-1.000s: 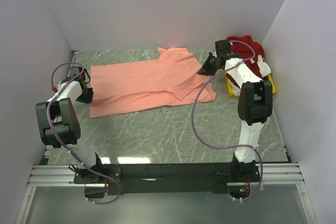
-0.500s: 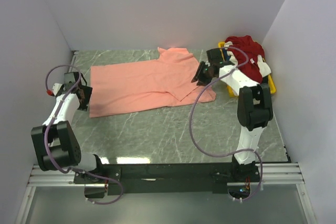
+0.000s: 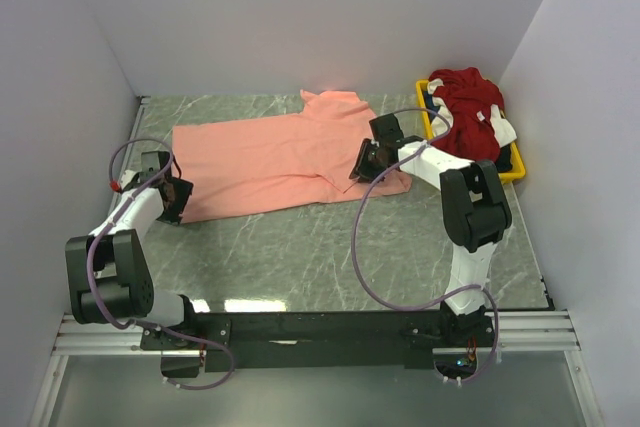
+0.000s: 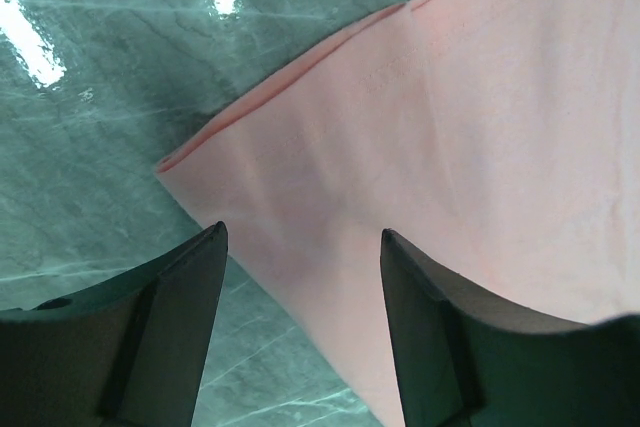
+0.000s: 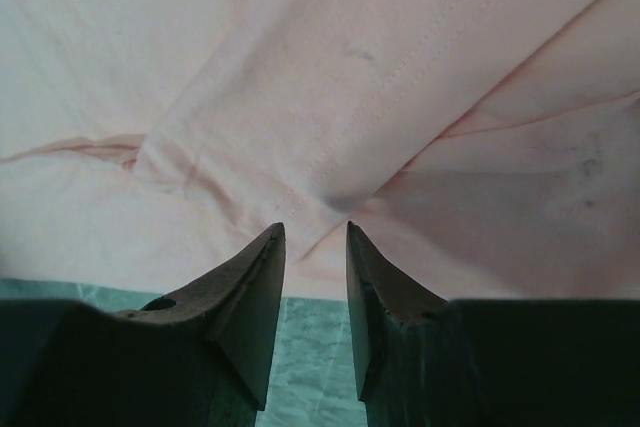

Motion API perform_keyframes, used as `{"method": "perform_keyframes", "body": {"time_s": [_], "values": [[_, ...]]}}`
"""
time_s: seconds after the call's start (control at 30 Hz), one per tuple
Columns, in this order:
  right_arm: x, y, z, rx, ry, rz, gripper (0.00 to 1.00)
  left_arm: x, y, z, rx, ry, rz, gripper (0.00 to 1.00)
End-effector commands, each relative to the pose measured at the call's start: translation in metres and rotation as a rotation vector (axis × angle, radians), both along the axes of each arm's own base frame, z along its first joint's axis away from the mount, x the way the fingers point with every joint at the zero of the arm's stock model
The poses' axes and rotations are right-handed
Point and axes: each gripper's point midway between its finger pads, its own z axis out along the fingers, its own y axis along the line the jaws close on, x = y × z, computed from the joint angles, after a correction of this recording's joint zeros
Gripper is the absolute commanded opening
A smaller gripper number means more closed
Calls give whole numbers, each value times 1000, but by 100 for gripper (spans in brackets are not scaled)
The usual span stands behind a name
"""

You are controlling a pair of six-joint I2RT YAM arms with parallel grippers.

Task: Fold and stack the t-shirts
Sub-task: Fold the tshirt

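Beyond the right gripper (image 3: pixel 362 163), toward the far right corner: dark red t-shirt (image 3: pixel 468 109) with white parts, heaped in a yellow tray (image 3: pixel 517 165) – lower layers hidden, the tray's near end cut off by the right arm. Under both grippers: salmon-pink t-shirt (image 3: pixel 270 159), spread flat. Its far side runs out of both wrist views, and contact between fingers and cloth cannot be told. Right gripper (image 5: pixel 315 229): jaws a narrow slit apart, with a stitched seam and a folded flap just ahead of the tips and the near hem directly below them. Left gripper (image 4: pixel 302 237): jaws wide apart, the shirt's near-left corner just ahead of its left finger, cloth filling only part of the gap and everything to the right. Marble table (image 3: pixel 330 247): bare from the near hem back to the arm bases – side wall close outside the left gripper (image 3: pixel 178 202).
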Motion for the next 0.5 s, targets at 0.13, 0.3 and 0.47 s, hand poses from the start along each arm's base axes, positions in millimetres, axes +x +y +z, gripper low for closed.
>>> {"method": "perform_keyframes", "body": {"time_s": [0.13,0.3,0.47], "values": [[4,-6,-8,-17,-34,-47,38,2,0,1,13,-28,-20,68],[9,-4,-12,-10,-42,-52,38,2,-1,3,16,-32,-26,68],[16,0,-7,12,-58,-55,35,-2,-1,4,17,-31,-31,68]]}}
